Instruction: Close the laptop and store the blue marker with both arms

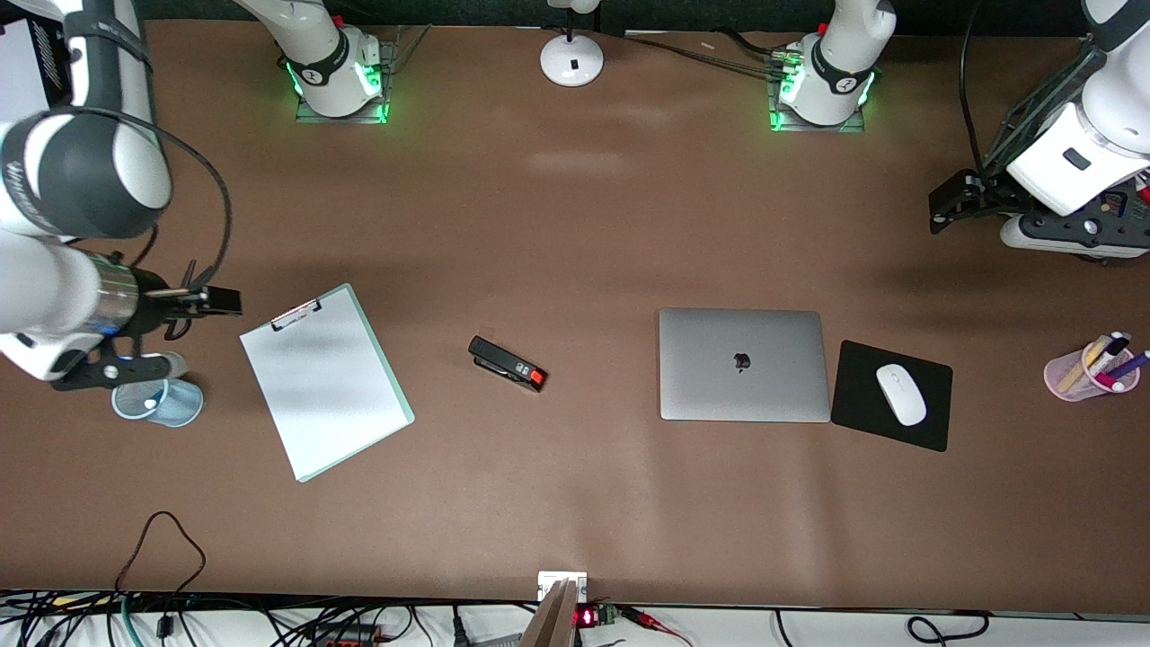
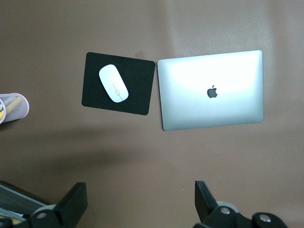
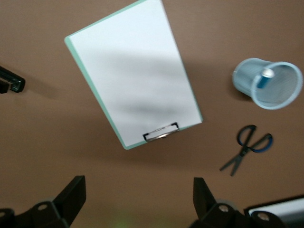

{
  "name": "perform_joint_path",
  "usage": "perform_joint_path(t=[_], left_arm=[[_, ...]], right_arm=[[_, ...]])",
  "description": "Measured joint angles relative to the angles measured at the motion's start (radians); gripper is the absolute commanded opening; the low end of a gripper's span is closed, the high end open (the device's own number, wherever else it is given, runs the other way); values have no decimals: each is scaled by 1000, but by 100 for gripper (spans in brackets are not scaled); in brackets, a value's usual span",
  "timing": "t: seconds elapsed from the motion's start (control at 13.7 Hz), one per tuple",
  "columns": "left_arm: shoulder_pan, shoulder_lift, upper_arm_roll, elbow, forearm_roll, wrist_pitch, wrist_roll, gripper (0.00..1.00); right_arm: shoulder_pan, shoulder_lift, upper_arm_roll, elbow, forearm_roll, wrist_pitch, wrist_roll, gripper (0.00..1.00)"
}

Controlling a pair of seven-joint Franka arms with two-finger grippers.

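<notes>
Both pincers gape wide and empty: my left gripper [image 2: 137,204] hangs high over bare table near the shut laptop [image 1: 744,364], my right gripper [image 3: 137,202] near the clipboard [image 1: 325,381]. The blue marker [image 3: 264,79] stands in the blue mesh cup [image 3: 269,83]. Judging both steps done, I'd simply park both arms raised, clear.

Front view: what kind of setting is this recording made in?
Most likely a lab bench dressed as an office desk. A closed laptop lies beside a white mouse on its black mouse pad, with a clipboard and black stapler, while two robot arms are bolted along the table's edge.
</notes>
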Motion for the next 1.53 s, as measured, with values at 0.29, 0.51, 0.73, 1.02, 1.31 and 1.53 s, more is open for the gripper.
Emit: perform_joint_path(t=[0.29,0.51,0.73,1.02,1.31,1.53], left_arm=[[0,0,0,3,0,-1,-1,100],[0,0,0,4,0,-2,-1,100],[0,0,0,4,0,-2,-1,100],[0,0,0,4,0,-2,-1,100],[0,0,0,4,0,-2,-1,100],[0,0,0,4,0,-2,-1,100]], right_arm=[[-6,-70,-106,0,0,-5,-3,100],[-16,-113,-113,1,0,-8,-1,100],[-23,-178,-109,-12,0,-25,8,100],[-24,-258,-104,-114,0,14,28,100],[-24,-311,-104,-212,0,39,28,100],[-24,-347,-103,-247,0,44,28,100]])
